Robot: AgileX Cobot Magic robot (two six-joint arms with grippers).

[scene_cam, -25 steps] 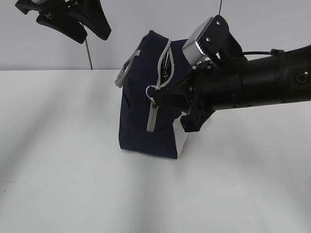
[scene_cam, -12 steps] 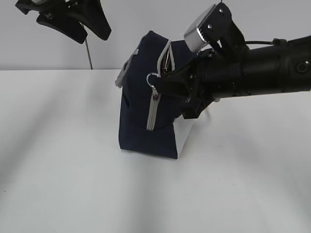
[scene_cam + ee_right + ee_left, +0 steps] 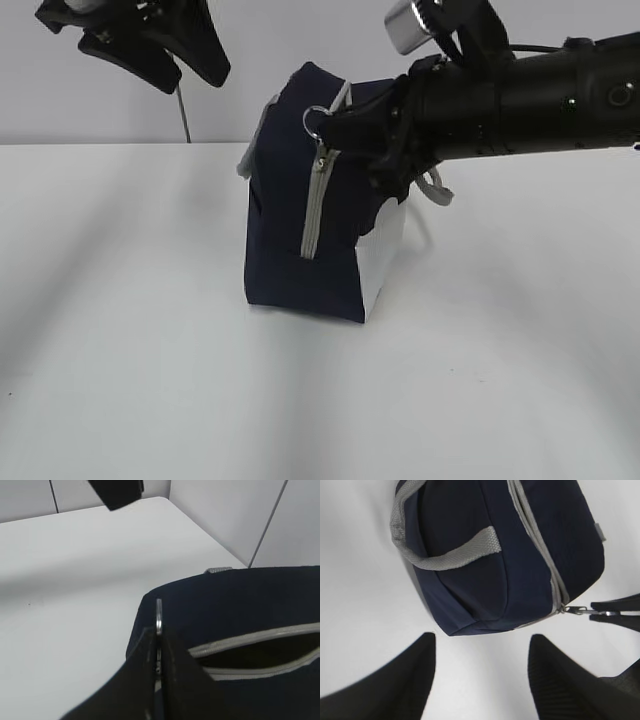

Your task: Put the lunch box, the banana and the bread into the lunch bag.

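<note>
The navy lunch bag [image 3: 300, 230] stands mid-table, its white lower panel [image 3: 385, 255] facing right. My right gripper [image 3: 335, 125] is shut on the zipper's ring pull [image 3: 316, 122] at the bag's top near corner; in the right wrist view the ring pull [image 3: 158, 614] sticks up between the closed fingers [image 3: 135, 680], and a stretch of zipper behind stands open. The lunch bag [image 3: 485, 555] is in the upper middle of the left wrist view, with a grey strap [image 3: 445, 555] across it. My left gripper [image 3: 480, 645] is open and empty, high at the far left [image 3: 150, 45]. Lunch box, banana and bread are out of view.
The white table [image 3: 150, 380] spreads around the bag. A thin dark rod [image 3: 183, 115] stands at the back left under the left gripper. A grey strap handle [image 3: 435, 190] hangs on the bag's right side.
My right gripper has moved up along the bag with the ring pull, closing the zipper's side stretch up to the top corner. The left gripper has not moved.
</note>
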